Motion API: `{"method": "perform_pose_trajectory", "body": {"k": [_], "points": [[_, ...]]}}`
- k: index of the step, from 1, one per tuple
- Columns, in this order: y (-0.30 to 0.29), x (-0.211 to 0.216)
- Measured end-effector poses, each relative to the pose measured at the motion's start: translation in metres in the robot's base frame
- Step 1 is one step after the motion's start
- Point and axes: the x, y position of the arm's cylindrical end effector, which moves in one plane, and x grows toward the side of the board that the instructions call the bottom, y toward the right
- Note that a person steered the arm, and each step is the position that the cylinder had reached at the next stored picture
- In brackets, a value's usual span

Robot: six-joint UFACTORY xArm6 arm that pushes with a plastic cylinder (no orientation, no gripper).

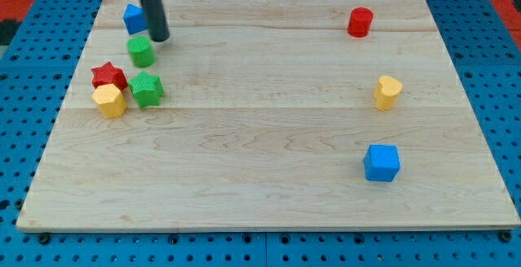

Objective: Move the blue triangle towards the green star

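Blue triangle (133, 18) near board's (269, 194) top-left edge

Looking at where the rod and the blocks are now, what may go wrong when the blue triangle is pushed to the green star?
1. The green cylinder sits between the blue triangle and the green star, so a straight push would likely drag it along.
2. The red star and yellow block crowd the green star; a long push may scatter them.
3. My tip is right of the triangle, not behind it.
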Motion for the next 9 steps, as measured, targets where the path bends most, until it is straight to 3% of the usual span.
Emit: {"method": "perform_pose_trajectory", "body": {"k": [2, 3, 4, 5, 6, 7, 8, 9], "points": [[-0.026, 0.010], [-0.014, 0.034], [0.041, 0.025], [0.089, -0.041], [0.061, -0.104], [-0.014, -0.103], [-0.056, -0.061], [-0.050, -0.001]]}}
